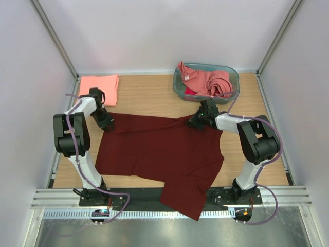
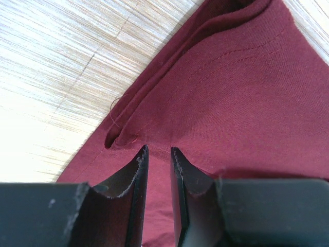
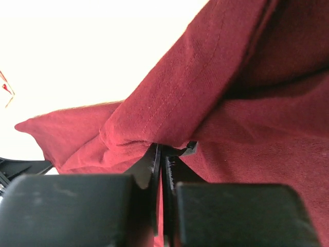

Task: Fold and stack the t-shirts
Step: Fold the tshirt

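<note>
A dark maroon t-shirt (image 1: 164,154) lies spread on the wooden table, its lower part hanging over the near edge. My left gripper (image 1: 107,123) is at the shirt's far left corner. In the left wrist view the gripper (image 2: 159,152) has its jaws a little apart just above the cloth (image 2: 231,92), with nothing pinched. My right gripper (image 1: 197,121) is at the far right corner. In the right wrist view the gripper (image 3: 160,149) is shut on a raised fold of the maroon cloth (image 3: 195,87). A folded salmon t-shirt (image 1: 98,82) lies at the far left.
A teal plastic basket (image 1: 232,73) at the far right holds crumpled pink t-shirts (image 1: 208,82), close behind my right gripper. Bare wood (image 1: 146,98) shows between the folded shirt and the basket. Frame posts and walls stand on both sides.
</note>
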Controlling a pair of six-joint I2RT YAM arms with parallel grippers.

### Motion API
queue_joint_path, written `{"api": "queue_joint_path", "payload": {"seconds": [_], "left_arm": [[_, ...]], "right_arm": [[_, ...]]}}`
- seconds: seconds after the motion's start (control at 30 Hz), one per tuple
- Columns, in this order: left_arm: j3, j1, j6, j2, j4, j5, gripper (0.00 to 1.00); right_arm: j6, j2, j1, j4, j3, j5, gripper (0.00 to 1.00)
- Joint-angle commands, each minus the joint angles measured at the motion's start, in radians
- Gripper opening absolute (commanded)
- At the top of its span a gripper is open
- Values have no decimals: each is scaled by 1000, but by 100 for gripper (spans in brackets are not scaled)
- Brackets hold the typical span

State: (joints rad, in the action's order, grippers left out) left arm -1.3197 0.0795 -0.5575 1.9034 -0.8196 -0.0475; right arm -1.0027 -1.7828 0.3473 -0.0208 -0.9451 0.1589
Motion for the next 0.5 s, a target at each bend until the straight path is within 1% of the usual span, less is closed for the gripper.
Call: {"api": "queue_joint_path", "payload": {"seconds": [0.0,0.07,0.1,0.23,0.3,0.47], "left_arm": [[-13,-3,22,2,10,-14,25],[-12,-3,21,2,10,-12,25],[-12,-3,22,2,10,-12,25],[-7,-3,21,0,14,-12,25],[-6,-3,19,0,14,-12,25],[-7,-3,18,-6,17,-11,25]], "right_arm": [[19,19,-1,30,-37,-13,3],[10,37,-1,27,-37,-9,1],[7,45,-2,-28,-40,-6,1],[1,112,-1,-125,-44,-4,1],[-20,152,-2,-172,-32,13,1],[-89,226,-1,-220,40,60,1]]}}
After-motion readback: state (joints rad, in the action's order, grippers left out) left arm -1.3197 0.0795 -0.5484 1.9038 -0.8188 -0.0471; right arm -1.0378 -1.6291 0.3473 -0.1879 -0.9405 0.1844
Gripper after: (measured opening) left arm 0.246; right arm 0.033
